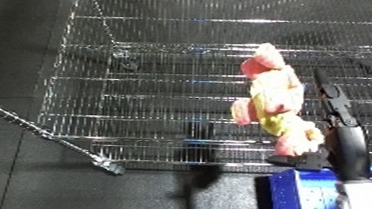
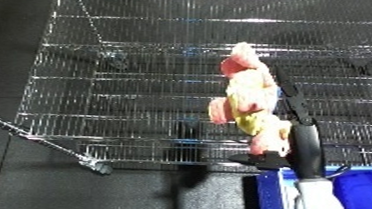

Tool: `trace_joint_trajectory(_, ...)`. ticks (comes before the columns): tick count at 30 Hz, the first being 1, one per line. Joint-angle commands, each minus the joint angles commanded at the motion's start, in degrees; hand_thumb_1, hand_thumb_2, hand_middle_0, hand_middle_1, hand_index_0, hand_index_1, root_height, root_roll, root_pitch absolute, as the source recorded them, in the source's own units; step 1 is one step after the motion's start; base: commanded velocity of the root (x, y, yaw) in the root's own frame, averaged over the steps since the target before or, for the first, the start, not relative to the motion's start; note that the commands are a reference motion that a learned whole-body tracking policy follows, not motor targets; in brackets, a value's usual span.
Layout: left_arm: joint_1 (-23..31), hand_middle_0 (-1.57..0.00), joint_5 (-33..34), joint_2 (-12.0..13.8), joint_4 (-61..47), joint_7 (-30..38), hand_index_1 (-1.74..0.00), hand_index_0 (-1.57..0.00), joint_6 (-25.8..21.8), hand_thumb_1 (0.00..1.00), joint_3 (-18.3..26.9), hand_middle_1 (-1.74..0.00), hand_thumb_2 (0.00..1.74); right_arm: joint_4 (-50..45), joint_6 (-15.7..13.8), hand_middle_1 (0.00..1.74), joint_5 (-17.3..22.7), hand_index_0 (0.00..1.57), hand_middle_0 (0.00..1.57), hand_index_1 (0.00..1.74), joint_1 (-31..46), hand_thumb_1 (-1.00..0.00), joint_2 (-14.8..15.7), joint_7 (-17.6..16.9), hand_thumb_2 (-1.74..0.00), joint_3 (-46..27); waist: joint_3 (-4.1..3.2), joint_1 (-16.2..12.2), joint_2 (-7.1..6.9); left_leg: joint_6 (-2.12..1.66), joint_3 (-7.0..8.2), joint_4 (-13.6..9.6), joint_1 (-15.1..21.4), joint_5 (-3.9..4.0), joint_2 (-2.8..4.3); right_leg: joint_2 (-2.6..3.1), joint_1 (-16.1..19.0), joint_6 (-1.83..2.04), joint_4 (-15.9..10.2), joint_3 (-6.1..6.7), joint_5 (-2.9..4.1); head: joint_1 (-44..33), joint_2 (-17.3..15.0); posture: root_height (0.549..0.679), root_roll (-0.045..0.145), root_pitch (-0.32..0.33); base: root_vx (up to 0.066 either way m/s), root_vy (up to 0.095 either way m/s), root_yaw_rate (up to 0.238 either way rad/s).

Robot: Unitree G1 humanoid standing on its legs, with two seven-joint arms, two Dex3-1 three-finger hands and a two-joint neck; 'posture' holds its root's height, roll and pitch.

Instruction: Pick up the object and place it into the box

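Nearest the camera was a blue bin (image 1: pixel 306 196), its corner showing at the lower right of both views, with the white and silver forearm of the right arm rising across it. From that forearm the right hand (image 2: pixel 299 127) reached upward, black, and its fingers were open by the right side and lower end of a pink and yellow soft toy (image 1: pixel 273 103), not yet holding it. The toy was resting on a wire mesh basket (image 1: pixel 147 91) that filled most of each view on a dark floor. The toy's long axis ran close to upright, leaning slightly so that its pink top end lay up and to the left and its lower end lay down by the palm. It was immediately to the left of the hand and touching it.

The blue bin lay below and slightly right of the toy's lower end in both views, so the governing relation was toy on the mesh, bin beside it. In my judgement the picking step was in hand. The left hand was not in view.
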Motion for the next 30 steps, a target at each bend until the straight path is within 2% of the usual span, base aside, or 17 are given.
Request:
trace_joint_trajectory(8, 1.4, -1.57, -1.5, 1.2, -0.4, 0.2, -1.74, -1.57, -1.1, 1.00, -1.5, -1.74, 1.74, 8.6, 3.1, 0.00, 0.3, 0.00, 0.00, 0.00, -7.5, 0.00, -4.0, -4.5, 0.00, 1.4, 0.00, 1.4, 1.38, 0.09, -0.31, 0.8, -1.9, -0.05, -0.33, -0.06, -2.3, 0.05, 0.9, 0.17, 0.00, 3.8, 1.1, 0.626, 0.041, -0.107, 0.019, -0.005, -0.007)
trace_joint_trajectory(17, 2.0, -1.57, -2.7, 2.1, -0.5, 0.4, -1.74, -1.57, -3.0, 1.00, -4.8, -1.74, 1.74, 26.8, 4.3, 0.00, -0.9, 0.00, 0.00, 0.00, -20.9, 0.00, -4.5, -7.7, 0.00, 7.6, 0.00, 3.1, 3.74, 0.17, -0.60, 1.5, -5.4, 0.09, -0.72, -0.26, -6.1, 0.04, 1.7, 0.24, 0.25, 10.8, 3.8, 0.624, 0.040, -0.053, 0.008, 0.007, -0.015)
trace_joint_trajectory(23, 2.1, -1.57, -3.4, 2.5, -1.0, 0.3, -1.74, -1.57, -3.9, 1.00, -6.6, -1.74, 1.74, 41.9, 4.8, 0.00, -1.0, 0.00, 0.00, 0.00, -29.0, 0.00, -4.2, -6.7, 0.00, 12.8, 0.00, 4.0, 5.12, -0.11, -0.83, 1.6, -7.3, 0.31, -0.91, -0.34, -7.7, -0.08, 1.5, 0.20, 0.47, 14.5, 5.3, 0.625, 0.039, -0.020, -0.002, 0.009, -0.002)
trace_joint_trajectory(30, 3.3, -1.57, -4.2, 2.8, -1.5, 0.0, -1.74, -1.57, -4.4, 1.00, -7.3, -1.74, 1.74, 52.4, 4.8, 0.00, -0.6, 0.00, 0.00, 0.00, -32.5, 0.00, -4.0, -4.2, 0.00, 15.9, 0.00, 4.8, 6.15, -0.40, -1.02, 1.4, -8.5, 0.42, -1.05, -0.42, -8.8, -0.07, 1.3, 0.03, 0.61, 17.8, 7.9, 0.626, 0.037, 0.004, 0.003, 0.004, 0.021)
